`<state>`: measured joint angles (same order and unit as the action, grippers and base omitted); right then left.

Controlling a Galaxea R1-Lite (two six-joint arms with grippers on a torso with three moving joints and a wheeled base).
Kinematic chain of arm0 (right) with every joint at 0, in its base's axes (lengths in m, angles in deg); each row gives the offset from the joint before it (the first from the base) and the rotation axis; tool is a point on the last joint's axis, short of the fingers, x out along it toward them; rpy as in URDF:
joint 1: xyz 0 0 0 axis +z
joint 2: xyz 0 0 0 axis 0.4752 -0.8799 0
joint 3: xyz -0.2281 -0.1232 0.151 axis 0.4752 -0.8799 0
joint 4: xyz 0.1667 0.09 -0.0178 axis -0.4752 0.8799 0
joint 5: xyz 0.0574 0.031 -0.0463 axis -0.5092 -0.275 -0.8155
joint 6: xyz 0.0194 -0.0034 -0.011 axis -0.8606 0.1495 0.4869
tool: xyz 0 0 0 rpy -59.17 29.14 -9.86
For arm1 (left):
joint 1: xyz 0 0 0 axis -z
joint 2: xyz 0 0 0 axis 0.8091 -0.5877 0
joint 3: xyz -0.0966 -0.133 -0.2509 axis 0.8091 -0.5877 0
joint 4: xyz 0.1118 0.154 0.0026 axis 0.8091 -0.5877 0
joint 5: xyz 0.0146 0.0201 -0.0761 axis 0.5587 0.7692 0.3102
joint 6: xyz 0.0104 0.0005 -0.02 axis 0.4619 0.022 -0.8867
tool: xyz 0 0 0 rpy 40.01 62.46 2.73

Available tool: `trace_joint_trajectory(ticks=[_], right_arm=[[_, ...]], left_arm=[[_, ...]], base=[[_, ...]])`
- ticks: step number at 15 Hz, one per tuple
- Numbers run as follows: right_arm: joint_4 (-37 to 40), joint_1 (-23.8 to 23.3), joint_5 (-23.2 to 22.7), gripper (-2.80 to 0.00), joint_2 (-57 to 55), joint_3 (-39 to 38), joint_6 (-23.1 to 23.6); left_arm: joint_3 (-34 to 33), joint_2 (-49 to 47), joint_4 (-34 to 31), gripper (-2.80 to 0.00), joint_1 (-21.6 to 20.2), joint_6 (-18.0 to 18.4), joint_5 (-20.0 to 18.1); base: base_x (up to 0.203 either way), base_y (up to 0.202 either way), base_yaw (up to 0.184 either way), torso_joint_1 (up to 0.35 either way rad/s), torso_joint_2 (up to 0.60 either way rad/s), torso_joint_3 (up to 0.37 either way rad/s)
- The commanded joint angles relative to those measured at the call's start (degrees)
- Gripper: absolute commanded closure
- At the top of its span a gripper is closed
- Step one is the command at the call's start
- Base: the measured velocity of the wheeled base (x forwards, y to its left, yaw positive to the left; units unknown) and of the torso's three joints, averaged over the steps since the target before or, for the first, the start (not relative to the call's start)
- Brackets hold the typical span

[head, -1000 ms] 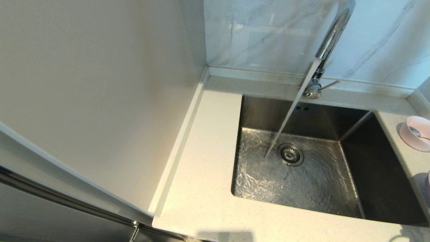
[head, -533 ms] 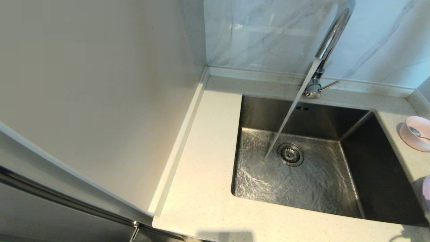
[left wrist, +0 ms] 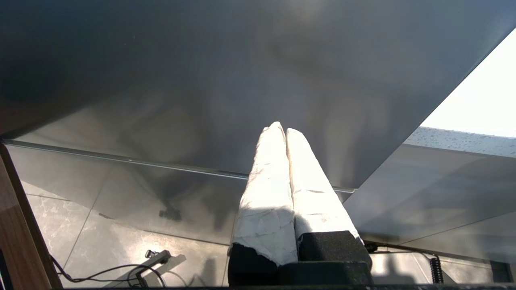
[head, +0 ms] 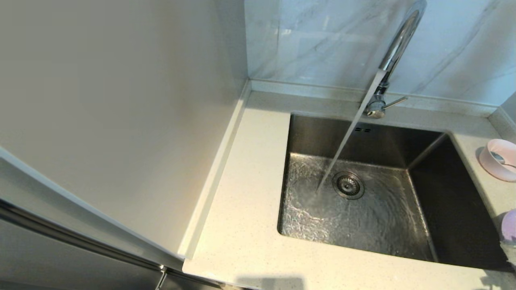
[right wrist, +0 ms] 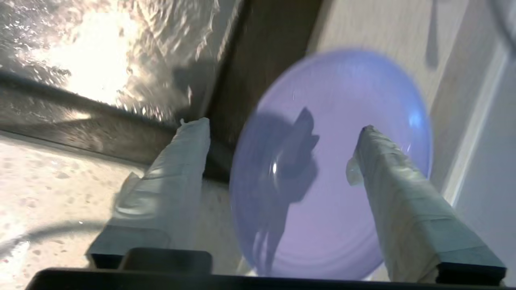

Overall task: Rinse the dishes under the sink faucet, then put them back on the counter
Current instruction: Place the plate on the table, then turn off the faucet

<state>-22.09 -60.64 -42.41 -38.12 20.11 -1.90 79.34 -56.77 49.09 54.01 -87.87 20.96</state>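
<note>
Water pours from the chrome faucet (head: 397, 44) into the steel sink (head: 455, 209), landing just left of the drain (head: 348, 185). At the head view's right edge, the pale pink bowl (head: 489, 167) stands on the counter (head: 250, 201) with the spoon (head: 500, 158) in it. Nearer me, the lavender plate (head: 509, 224) shows partly. In the right wrist view my right gripper (right wrist: 282, 125) is open wide over the blurred plate (right wrist: 334, 193). One finger is above the plate's inside and the other is outside its rim, by the sink's edge. My left gripper (left wrist: 281, 128) is shut on nothing, by the cabinet front.
A tall pale panel (head: 121, 100) walls off the counter's left side. The veined marble wall (head: 322, 40) rises behind the faucet. The faucet's thin lever (head: 395, 102) points right. The sink floor (right wrist: 100, 48) is covered in rippling water.
The lavender plate has come further into the head view at the right edge. Water keeps running; the pink bowl and spoon have not moved.
</note>
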Motion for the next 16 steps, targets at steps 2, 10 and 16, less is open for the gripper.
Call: trace_joint_trajectory(ticks=[2,10,16], right_arm=[[-1.5,1.0,-2.1,-2.8,6.3,-0.8,1.5],[21.5,8.9,-2.3,-2.8,9.4,19.5,-4.2],[70.8,15.0,-2.0,-2.8,-1.7,49.2,-16.9]], left_arm=[[0.0,0.0,0.0,0.0,0.0,0.0,0.0],[0.0,0.0,0.0,0.0,0.0,0.0,0.0],[0.0,0.0,0.0,0.0,0.0,0.0,0.0]], base=[[0.0,0.0,0.0,0.0,0.0,0.0],[0.0,0.0,0.0,0.0,0.0,0.0],[0.0,0.0,0.0,0.0,0.0,0.0]])
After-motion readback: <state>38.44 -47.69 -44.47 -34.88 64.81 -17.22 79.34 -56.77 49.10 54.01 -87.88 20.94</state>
